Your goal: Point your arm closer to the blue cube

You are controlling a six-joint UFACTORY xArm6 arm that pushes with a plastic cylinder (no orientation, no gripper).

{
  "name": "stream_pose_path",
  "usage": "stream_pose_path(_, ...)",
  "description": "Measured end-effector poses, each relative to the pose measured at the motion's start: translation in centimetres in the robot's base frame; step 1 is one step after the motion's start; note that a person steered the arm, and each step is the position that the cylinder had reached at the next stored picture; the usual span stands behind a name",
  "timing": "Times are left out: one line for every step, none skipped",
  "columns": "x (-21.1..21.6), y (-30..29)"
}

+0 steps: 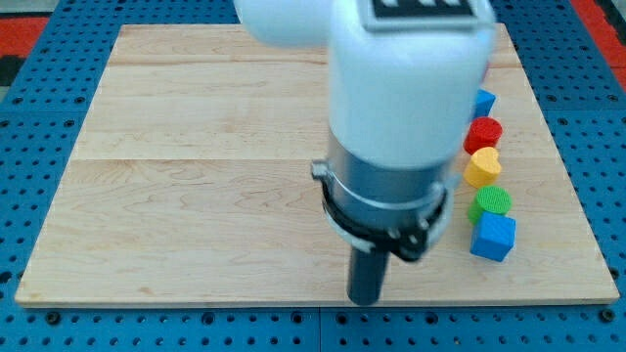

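Note:
The blue cube [492, 237] sits near the view's right edge of the wooden board, at the bottom of a short column of blocks. My tip [365, 299] is the lower end of the dark rod, near the board's bottom edge, well to the left of the blue cube and a little lower. Above the blue cube stand a green round block [491, 202], a yellow heart-shaped block [481, 167], a red round block [483, 132] and a blue block [485, 102] partly hidden by the arm.
The white and grey arm body [401, 108] fills the view's top centre and hides part of the wooden board [196, 176]. A blue perforated surface [29, 323] surrounds the board.

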State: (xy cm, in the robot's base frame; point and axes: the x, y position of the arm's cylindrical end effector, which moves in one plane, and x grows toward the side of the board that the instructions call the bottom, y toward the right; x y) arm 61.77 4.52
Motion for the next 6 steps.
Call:
stream_pose_path(0.1, 0.3)
stream_pose_path(0.1, 1.5)
stream_pose_path(0.1, 2.9)
stream_pose_path(0.1, 3.5)
stream_pose_path(0.1, 4.1)
stream_pose_path(0.1, 4.6)
